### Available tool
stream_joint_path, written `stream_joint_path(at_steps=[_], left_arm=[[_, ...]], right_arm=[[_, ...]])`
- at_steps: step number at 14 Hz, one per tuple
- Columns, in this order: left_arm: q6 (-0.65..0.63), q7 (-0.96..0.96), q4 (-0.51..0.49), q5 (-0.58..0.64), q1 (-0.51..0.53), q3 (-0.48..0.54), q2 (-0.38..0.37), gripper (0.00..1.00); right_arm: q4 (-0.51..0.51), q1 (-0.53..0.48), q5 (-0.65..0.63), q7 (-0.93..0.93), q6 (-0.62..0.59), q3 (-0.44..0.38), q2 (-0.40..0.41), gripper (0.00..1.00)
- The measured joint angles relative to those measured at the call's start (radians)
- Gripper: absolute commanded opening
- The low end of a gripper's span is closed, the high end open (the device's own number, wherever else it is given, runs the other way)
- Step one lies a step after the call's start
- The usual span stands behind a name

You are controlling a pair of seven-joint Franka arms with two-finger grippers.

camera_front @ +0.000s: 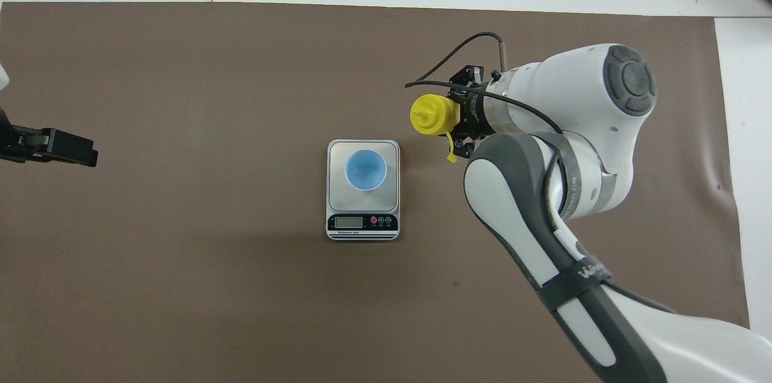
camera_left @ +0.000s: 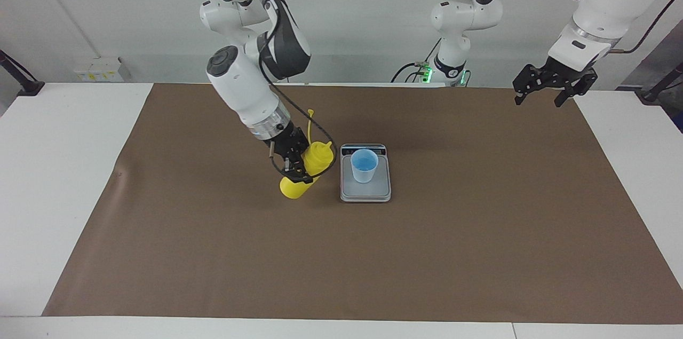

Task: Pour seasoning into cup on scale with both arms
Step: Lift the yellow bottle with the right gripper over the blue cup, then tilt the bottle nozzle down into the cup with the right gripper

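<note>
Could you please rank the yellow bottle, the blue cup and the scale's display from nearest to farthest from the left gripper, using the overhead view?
From the left gripper, waiting open over the mat's edge:
1. Scale display, on the scale's robot-side edge.
2. Blue cup, on the scale's plate.
3. Yellow bottle, held tilted in the right gripper.

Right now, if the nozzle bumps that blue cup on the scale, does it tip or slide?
The cup looks light and shows no contents, so it would probably shift. It tapers to a narrow base, so a rim-level knock likely tips it. The scale plate looks smooth, offering little grip.
</note>
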Motion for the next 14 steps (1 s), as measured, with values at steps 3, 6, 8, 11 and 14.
stream_joint_path(at_steps=[3,6,8,11,14], left_arm=[[0.001,0.000,-0.003,0.000,0.000,-0.001,0.000,1.00],[0.003,0.000,-0.007,0.000,0.000,-0.001,0.000,1.00],[0.003,0.000,-0.007,0.000,0.000,-0.002,0.000,1.00],[0.003,0.000,-0.007,0.000,0.000,-0.002,0.000,1.00],[0.003,0.000,-0.008,0.000,0.000,-0.002,0.000,1.00]], right_arm=[[0.030,0.057,-0.183,0.072,0.000,0.000,0.030,0.00],[0.039,0.110,-0.431,0.186,-0.006,0.000,0.047,0.00],[0.040,0.137,-0.536,0.246,-0.026,-0.001,0.063,0.00],[0.075,0.191,-0.753,0.383,-0.099,0.000,0.113,0.00],[0.120,0.233,-0.881,0.457,-0.142,0.000,0.168,0.00]])
